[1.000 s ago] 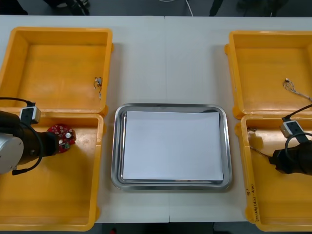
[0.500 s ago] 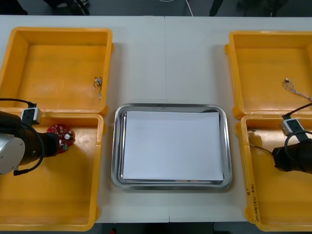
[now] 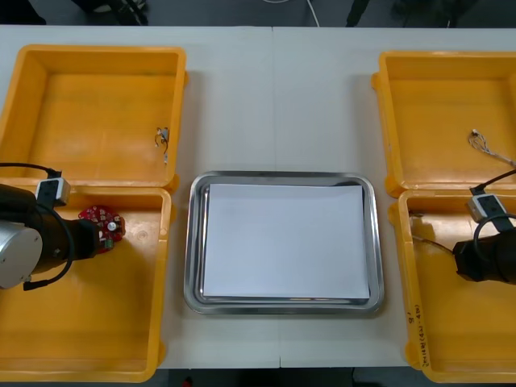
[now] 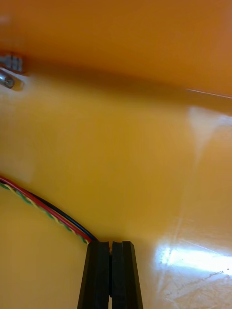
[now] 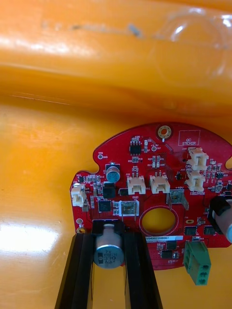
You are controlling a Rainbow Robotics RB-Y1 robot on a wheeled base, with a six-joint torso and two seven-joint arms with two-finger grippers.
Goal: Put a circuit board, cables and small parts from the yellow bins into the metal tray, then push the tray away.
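Clamping the red circuit board (image 5: 159, 193) near the far edge of its yellow bin (image 3: 89, 322), the left gripper (image 5: 110, 236) stood narrowly parted; the right gripper (image 4: 111, 244), closed, seemingly pinched the red and yellow cable (image 4: 43, 207).

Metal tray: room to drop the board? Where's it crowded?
The metal tray's white inside is all bare. The table beyond it is free. Crowded: near left bin, left gripper shut on circuit board; near right bin, right gripper shut on red and yellow cable.

Yellow bins (image 3: 101, 50), red circuit board (image 5: 154, 193) (one green connector (image 5: 197, 263)), metal tray (image 3: 193, 242) white inside, cable (image 4: 43, 208) red, black, yellow-green twist.
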